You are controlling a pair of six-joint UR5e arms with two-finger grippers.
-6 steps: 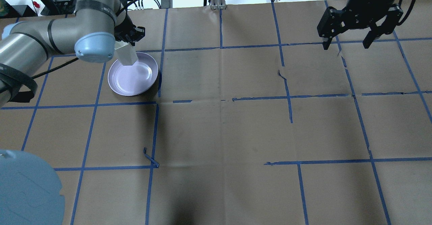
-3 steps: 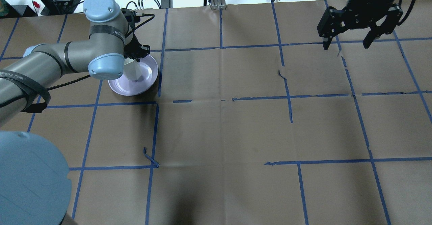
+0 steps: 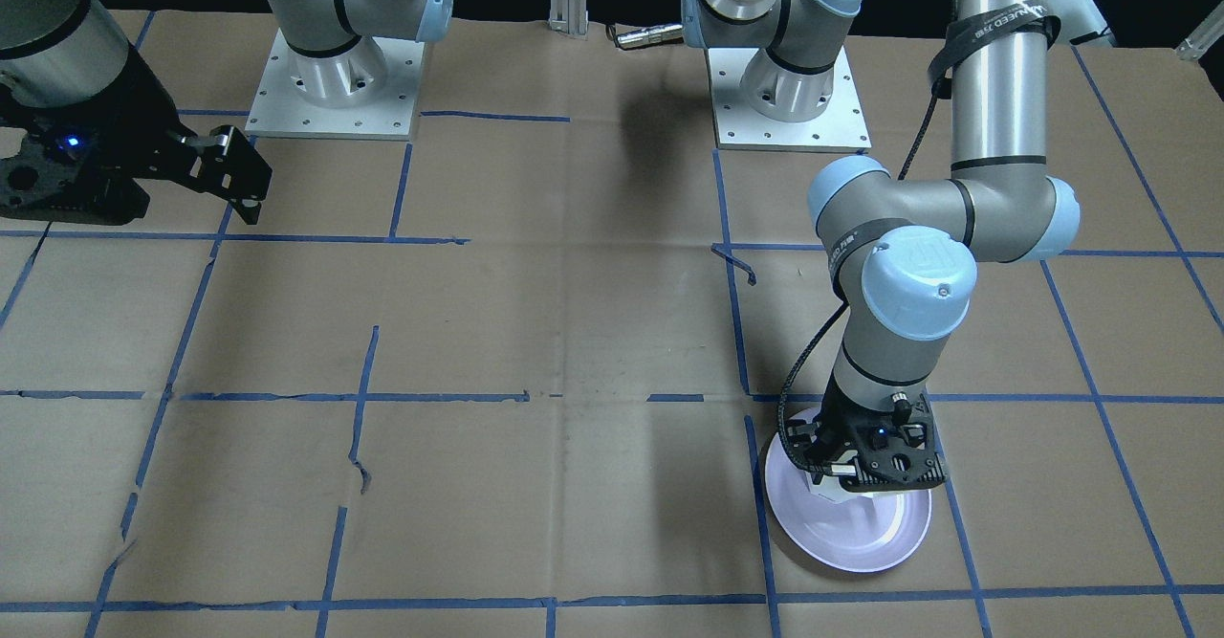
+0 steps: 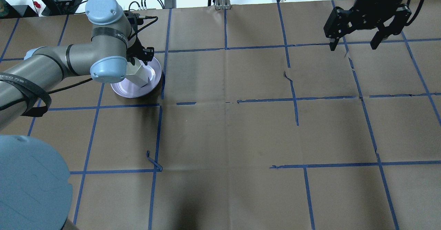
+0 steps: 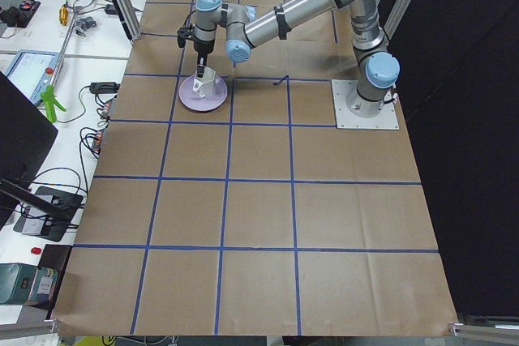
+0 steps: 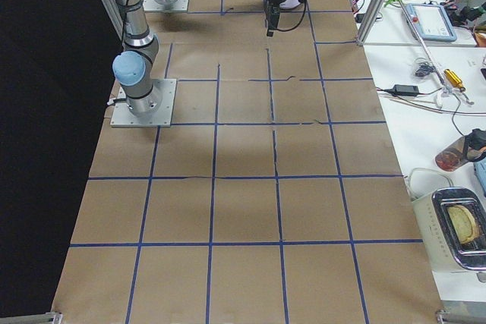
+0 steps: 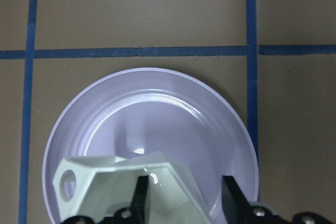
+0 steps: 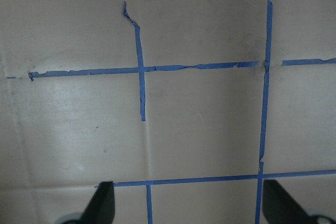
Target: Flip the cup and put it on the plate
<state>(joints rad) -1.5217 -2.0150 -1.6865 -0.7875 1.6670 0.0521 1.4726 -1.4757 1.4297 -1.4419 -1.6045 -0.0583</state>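
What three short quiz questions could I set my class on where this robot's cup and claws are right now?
1. Multiple choice: the cup is on A) the plate, B) a tray, C) a bowl.
2. Fill in: the right claw is ___ and holds nothing.
3. True or false: the left claw grips the cup.
Key: 1 A; 2 open; 3 false.

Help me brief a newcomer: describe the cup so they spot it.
On the brown paper-covered table, find the round pale lavender plate under the left gripper. On it is the white faceted cup, angular where the plate is round.
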